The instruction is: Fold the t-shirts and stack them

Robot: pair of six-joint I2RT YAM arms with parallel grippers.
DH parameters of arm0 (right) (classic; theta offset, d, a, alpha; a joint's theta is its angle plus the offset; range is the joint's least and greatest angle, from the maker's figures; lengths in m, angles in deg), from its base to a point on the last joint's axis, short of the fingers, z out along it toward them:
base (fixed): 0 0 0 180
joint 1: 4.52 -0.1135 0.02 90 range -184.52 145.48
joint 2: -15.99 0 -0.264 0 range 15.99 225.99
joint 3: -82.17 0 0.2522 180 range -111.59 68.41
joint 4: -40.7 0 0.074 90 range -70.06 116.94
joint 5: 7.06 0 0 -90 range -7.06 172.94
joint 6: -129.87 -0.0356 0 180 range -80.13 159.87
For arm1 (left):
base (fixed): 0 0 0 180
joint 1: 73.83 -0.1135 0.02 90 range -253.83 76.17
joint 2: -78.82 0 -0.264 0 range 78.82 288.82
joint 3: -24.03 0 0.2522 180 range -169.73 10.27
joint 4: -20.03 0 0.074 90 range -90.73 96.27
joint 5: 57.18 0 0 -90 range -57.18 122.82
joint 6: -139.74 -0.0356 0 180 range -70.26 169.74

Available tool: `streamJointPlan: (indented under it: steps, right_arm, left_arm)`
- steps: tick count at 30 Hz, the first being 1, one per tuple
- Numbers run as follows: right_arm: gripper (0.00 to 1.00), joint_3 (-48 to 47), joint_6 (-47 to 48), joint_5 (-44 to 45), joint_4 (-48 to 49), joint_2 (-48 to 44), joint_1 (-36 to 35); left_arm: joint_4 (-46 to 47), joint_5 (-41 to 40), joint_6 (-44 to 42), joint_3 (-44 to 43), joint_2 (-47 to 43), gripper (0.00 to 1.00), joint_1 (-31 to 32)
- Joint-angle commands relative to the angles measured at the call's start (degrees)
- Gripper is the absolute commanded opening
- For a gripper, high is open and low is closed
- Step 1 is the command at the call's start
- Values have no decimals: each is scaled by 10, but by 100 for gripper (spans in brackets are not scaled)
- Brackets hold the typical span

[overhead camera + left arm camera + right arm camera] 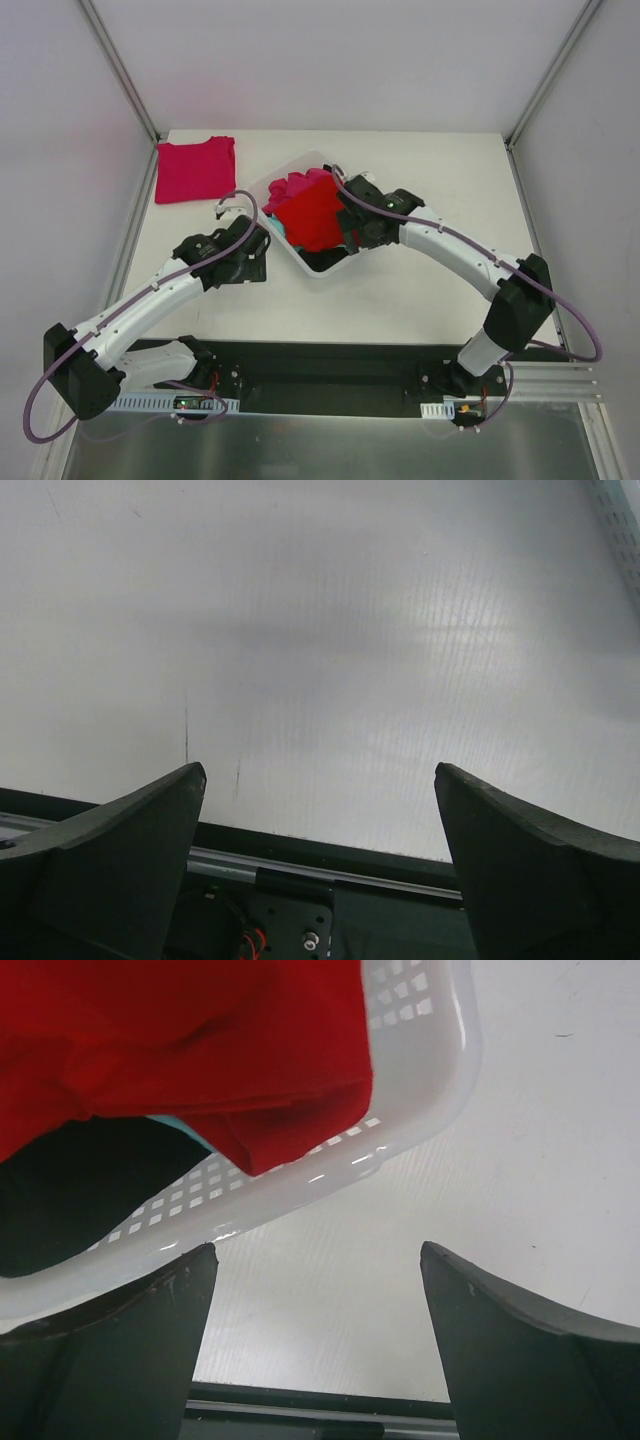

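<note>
Top external: folded magenta t-shirt (195, 170) lies lengthwise left-right; both jaws spread.

The left arm (150, 300) stretches from its base toward the middle, elbow out at the far left. The left end effector (320, 780) gapes wide, nothing between its fingers. The right arm (460, 255) mirrors it, elbow out right, and the right end effector (319, 1250) is spread just as wide, also empty.
</note>
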Motion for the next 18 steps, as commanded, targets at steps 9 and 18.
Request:
streamJointPlan:
  steps: [9,18]
  right_arm:
    - [86,-116,105,-131,-1,72,156]
    - [85,-243,201,-305,-41,185,197]
  left_arm:
    - [-9,20,-5,0,-25,99,-6]
    - [-9,27,-13,0,-38,99,-7]
